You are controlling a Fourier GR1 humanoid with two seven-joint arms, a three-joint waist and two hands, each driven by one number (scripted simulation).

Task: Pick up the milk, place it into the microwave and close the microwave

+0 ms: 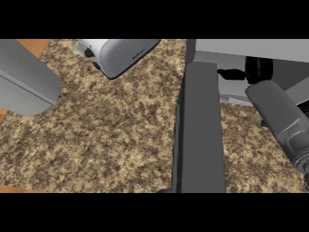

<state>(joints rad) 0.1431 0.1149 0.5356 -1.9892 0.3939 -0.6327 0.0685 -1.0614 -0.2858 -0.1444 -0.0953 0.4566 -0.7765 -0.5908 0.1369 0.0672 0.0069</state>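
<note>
Right forearm (287, 122) reaches into the microwave (270, 52); hand hidden, grip unclear. Withdrawing could snag the open door (198, 131).

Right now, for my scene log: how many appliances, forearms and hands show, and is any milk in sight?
Appliances: 2 (microwave, door open; pale appliance)
Forearms: 1 (right forearm)
Hands: 1 (right hand)
Milk: 0 in sight
Total: 4

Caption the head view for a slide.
Right forearm reaches into the open microwave, its door swung out over the counter.
</note>
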